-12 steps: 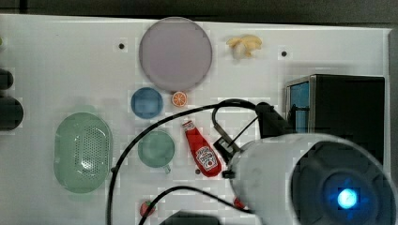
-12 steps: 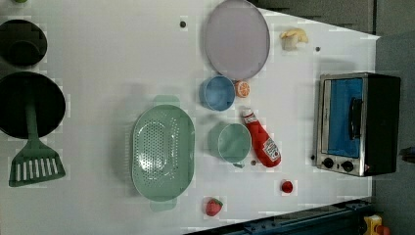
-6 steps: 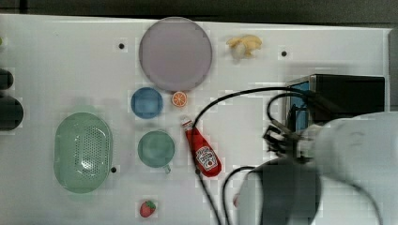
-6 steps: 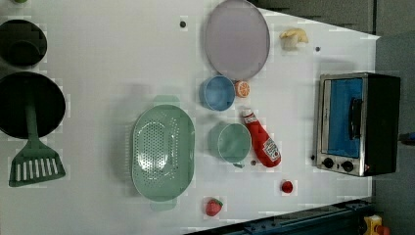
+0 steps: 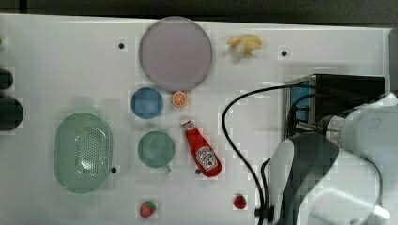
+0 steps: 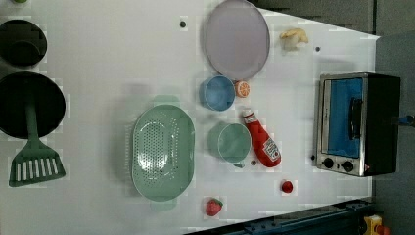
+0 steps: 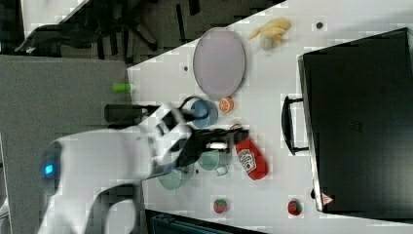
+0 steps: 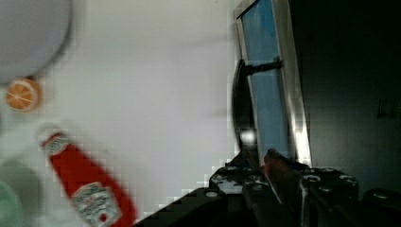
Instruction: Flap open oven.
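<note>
Wrist view: looked along the front of the oven (image 8: 331, 94) from close by, with the gripper (image 8: 253, 163) just beside the near end of the dark handle (image 8: 239, 104). Fingers kept only a narrow gap apart, with nothing clamped between them as far as could be seen; handle end right ahead of the tips, contact not possible to tell. Probably kept narrow so as to hook the bar and not to squeeze it.

Oven stood directly ahead of the gripper, near the table (image 8: 156, 94) edge, door shut and upright, blue glass flush in the silver frame. Handle stood off the glass on two short posts, which left room behind the bar for a fingertip; likely the reason for coming in from above.

Ketchup bottle (image 8: 90, 189) and orange slice (image 8: 21, 93) lay well apart from the gripper, on the side away from the oven. Enough bare table left in front of the door for it to flap down, judging from this. Opening not yet begun.
</note>
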Action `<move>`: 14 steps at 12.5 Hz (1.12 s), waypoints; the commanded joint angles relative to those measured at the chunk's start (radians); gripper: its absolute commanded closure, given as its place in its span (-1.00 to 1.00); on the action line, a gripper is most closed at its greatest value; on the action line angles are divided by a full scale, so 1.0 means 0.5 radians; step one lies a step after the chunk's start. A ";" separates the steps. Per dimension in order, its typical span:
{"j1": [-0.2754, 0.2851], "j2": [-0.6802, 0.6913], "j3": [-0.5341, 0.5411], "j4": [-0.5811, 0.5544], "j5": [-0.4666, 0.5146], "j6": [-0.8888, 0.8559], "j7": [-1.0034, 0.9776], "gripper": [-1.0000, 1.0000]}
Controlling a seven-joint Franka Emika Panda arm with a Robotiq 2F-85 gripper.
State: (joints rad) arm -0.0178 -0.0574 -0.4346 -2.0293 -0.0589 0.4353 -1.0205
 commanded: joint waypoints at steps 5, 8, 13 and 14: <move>0.002 0.272 -0.119 -0.253 -0.016 0.547 -0.384 0.65; -0.003 0.349 -0.121 -0.384 -0.016 0.804 -0.384 0.65; 0.019 0.459 -0.088 -0.441 -0.024 0.975 -0.372 0.65; 0.040 0.470 -0.081 -0.441 -0.057 0.975 -0.358 0.65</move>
State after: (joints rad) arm -0.0181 0.1613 -0.4917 -2.2480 -0.0706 0.8975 -1.1719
